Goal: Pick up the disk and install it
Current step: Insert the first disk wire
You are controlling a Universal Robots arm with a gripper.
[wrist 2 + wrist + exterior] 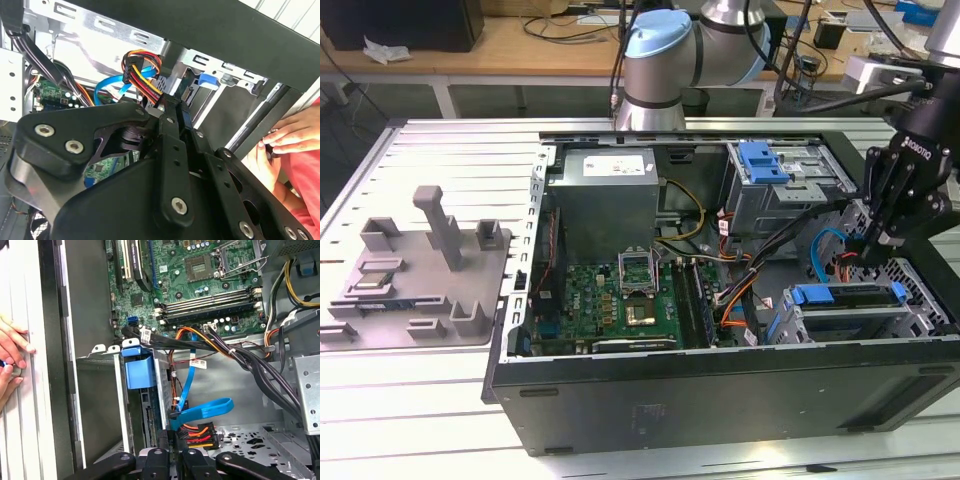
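Observation:
The disk [850, 298] sits in the lower drive cage at the exterior view's right end of the open computer case, blue rails along its sides. In the first wrist view the disk [148, 422] is seen end-on below its blue rail tab [136, 369]. My gripper [873, 245] hangs just above and behind that cage. In both wrist views its fingers stand close together, and the gripper [174, 437] pinches a black cable connector [186, 90] at the disk's back. A plug with red, orange and yellow wires [200, 436] lies right beside the fingertips [171, 107].
A blue flat cable [205, 410] loops beside the fingers. Black cable bundles [250, 365] cross toward the motherboard [620, 300]. A second cage with a blue latch [765, 162] stands at the back. A person's hands [295, 135] are beyond the case's outer wall. A grey fixture [415, 270] lies outside the case.

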